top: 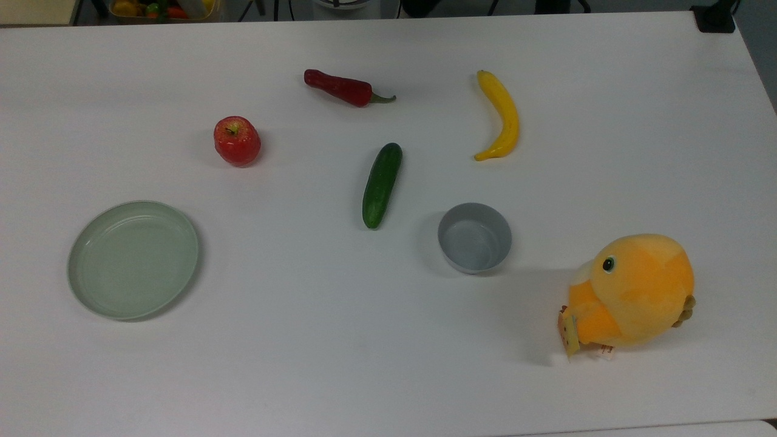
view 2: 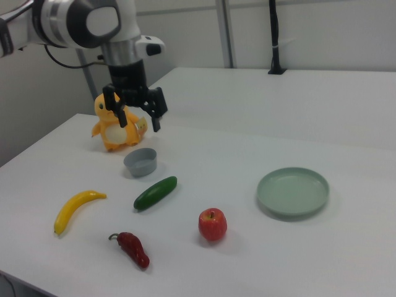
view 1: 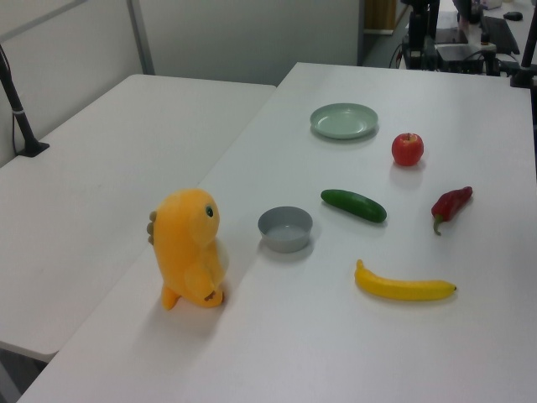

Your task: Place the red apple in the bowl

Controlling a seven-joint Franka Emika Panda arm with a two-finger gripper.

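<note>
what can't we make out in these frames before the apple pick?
- Far side of the plush toy in the right view: the gripper and arm stand in front of it.
- Arm base in the right view: cut off by the right view's left edge.
- Underside of the red apple: it rests on the table.
- Contents of the bin at the top view's upper edge: cropped, too small.
</note>
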